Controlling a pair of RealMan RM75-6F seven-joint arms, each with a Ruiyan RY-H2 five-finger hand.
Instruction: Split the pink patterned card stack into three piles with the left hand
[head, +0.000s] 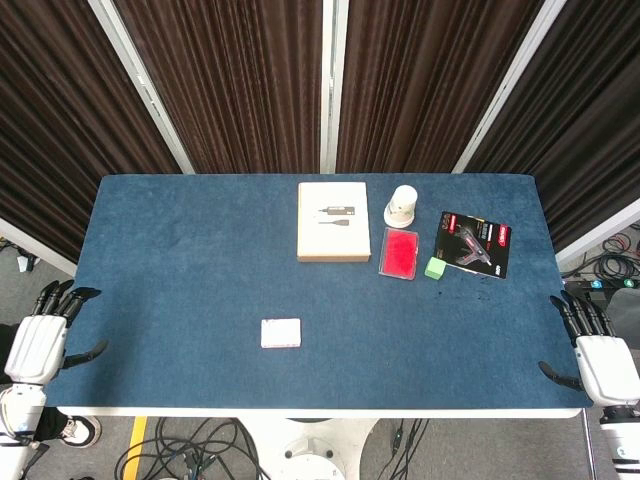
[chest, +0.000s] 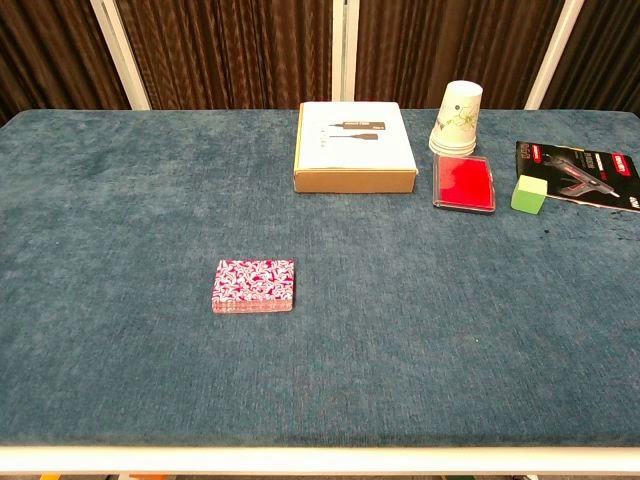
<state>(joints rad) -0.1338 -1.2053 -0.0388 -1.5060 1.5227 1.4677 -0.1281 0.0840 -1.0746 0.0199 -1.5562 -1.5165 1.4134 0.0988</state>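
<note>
Pink patterned card stack (chest: 254, 286) is one whole pile, nothing split yet.

It sits on the blue surface (head: 180, 250), long axis side to side, nearer the left hand (head: 42, 340), which hangs off its edge, fingers spread, empty. Right hand (head: 596, 352) too, farther off.

The card stack (head: 281, 333) is lying whole on the blue table (head: 180, 260), well in front of the cardboard box (head: 333, 221). Both hands are hanging off the table's near corners, fingers apart: left hand (head: 42, 340), right hand (head: 598, 355).
</note>
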